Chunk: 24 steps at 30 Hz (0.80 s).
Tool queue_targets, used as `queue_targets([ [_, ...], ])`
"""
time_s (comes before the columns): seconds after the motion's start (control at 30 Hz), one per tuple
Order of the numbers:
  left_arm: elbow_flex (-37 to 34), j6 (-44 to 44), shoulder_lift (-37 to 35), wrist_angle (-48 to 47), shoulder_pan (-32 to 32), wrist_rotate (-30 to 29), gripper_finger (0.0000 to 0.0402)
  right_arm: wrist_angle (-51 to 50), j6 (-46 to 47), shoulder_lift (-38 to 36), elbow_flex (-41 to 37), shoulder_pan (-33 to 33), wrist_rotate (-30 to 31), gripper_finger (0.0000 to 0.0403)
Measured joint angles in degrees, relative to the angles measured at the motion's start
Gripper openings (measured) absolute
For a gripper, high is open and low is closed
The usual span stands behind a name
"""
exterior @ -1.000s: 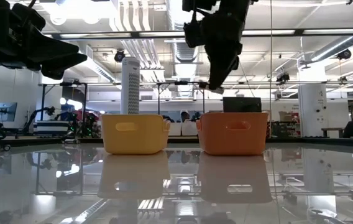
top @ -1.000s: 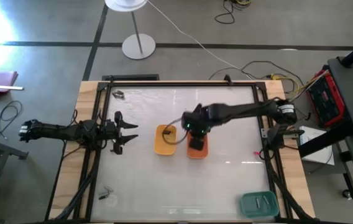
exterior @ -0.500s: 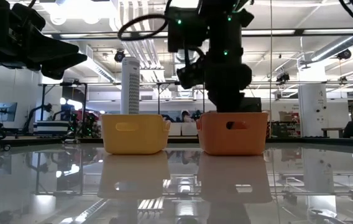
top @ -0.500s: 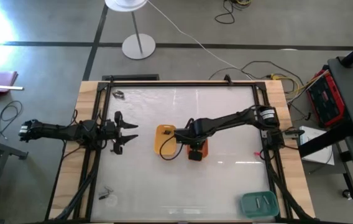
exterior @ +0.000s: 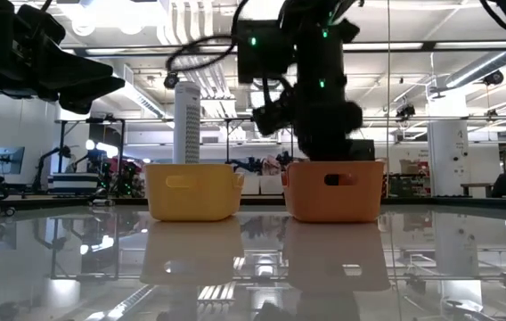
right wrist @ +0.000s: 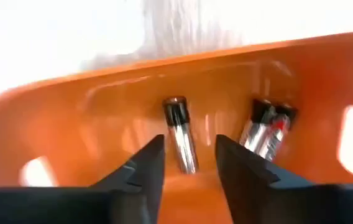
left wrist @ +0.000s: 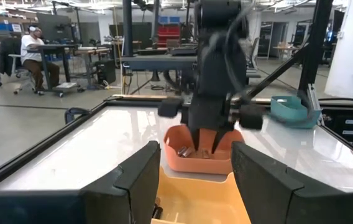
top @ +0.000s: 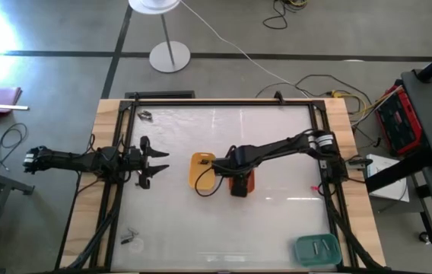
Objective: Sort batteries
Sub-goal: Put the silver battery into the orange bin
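Fingers of the right gripper (right wrist: 186,163) stand parted inside the orange tray (right wrist: 102,118), empty, with a silvery-grey battery (right wrist: 181,134) lying on the tray floor in the gap between their tips; whether they touch it cannot be told. Beside that battery, toward one end wall of the tray, a small cluster of batteries (right wrist: 266,127) rests together, one showing a red mark whose writing is too blurred to read. From above, the right arm reaches across the surface (top: 277,213) from its right edge, and its wrist covers most of the orange tray (top: 240,181) near the middle. Just beside it stands the yellow tray (top: 199,170), with a small dark thing at one end that cannot be made out. At table height the two trays sit side by side, close but apart, with the right arm coming down into the orange one (exterior: 333,190). A teal tray (top: 316,250) holding a couple of pale batteries sits at the near right corner of the surface. The left gripper (top: 157,162) waits at the left side of the surface, fingers spread wide and holding nothing.
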Motion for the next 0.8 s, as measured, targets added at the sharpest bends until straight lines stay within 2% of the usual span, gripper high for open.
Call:
queue_targets([
  [0.13,0.0,0.0,0.0,0.0,0.0,0.0,0.0181,-3.5,1.5,-3.9,3.6,0.4,-2.8,0.018],
  [0.23,0.0,0.0,0.2,-0.1,0.0,0.0,0.0181,-4.2,-0.3,-8.1,4.3,1.5,-1.9,0.0192],
  [0.43,0.0,0.0,0.4,0.0,0.0,0.0,0.0181,-1.8,-5.9,-16.5,1.5,5.4,10.6,0.019],
  [0.53,0.0,0.0,0.4,0.0,0.0,0.0,0.0181,1.5,-7.2,-20.5,-2.3,7.9,15.3,0.0182],
  [0.6,0.0,0.0,0.4,-0.1,0.0,0.0,0.0181,5.8,-8.5,-23.5,-6.6,9.4,16.1,0.0176],
  [0.7,0.0,0.0,0.5,-0.1,0.0,0.0,0.0181,13.2,-13.1,-27.4,-13.7,10.9,15.0,0.0166],
  [0.8,0.0,0.0,0.7,-0.1,0.0,0.0,0.0181,21.1,-17.2,-30.3,-19.9,11.4,10.2,0.0155],
])
